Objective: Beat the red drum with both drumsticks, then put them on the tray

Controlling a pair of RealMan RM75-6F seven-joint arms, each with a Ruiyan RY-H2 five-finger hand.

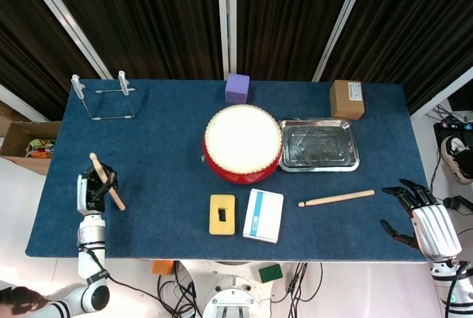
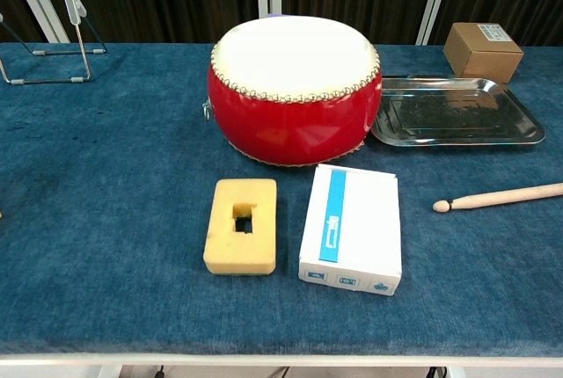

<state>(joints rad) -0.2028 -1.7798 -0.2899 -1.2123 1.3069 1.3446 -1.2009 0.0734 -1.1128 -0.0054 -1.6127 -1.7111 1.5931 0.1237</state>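
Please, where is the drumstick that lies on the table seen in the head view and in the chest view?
Head view: the loose drumstick lies right of centre, below the tray, right of the white box.
Chest view: it lies at the right edge, its rounded tip pointing left toward the white box.
Shared landmark: the red drum.
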